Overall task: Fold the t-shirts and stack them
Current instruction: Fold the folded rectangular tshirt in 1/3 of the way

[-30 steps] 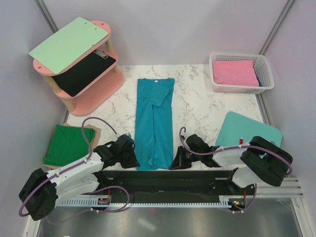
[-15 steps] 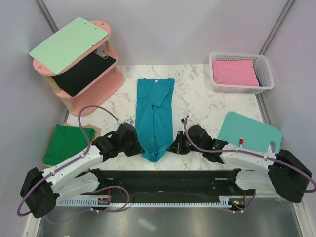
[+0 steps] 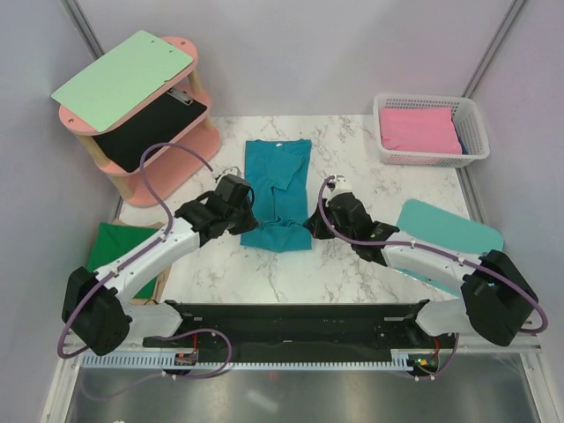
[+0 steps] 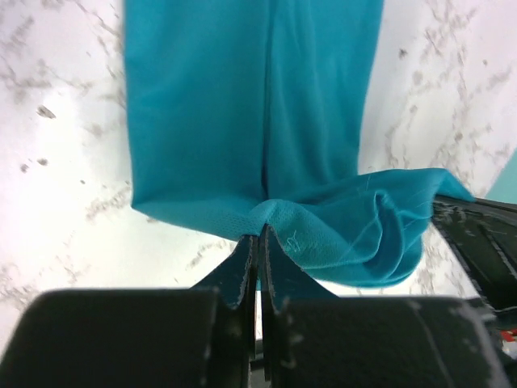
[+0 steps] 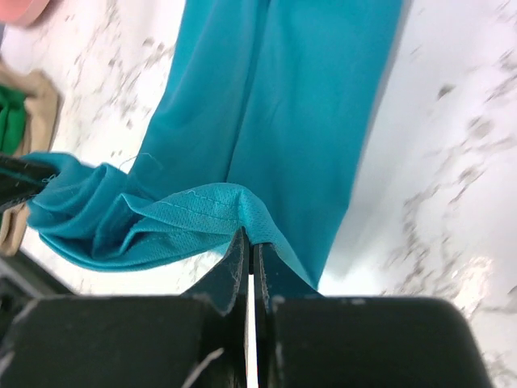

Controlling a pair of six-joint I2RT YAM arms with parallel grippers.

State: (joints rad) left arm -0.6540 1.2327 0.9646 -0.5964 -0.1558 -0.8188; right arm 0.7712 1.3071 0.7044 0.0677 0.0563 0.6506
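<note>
Teal-blue t-shirt (image 3: pixel 277 181): a long narrow strip, its long axis running straight ahead of both sets of fingers, collar at the far end.

Left gripper (image 4: pixel 258 242): fingers clamped on the hem's left corner. Right gripper (image 5: pixel 249 245): clamped on the right corner. The hem sags between them, doubled over the strip's near half.

Your two arms are equally near. The collar lies ahead, well apart from the fingertips.

One second ago the hem lay flat at the near edge with the strip at full length. Now it is lifted and carried roughly halfway toward the collar.

Dark green t-shirt (image 3: pixel 119 256): well off to the left gripper's outer side.
</note>
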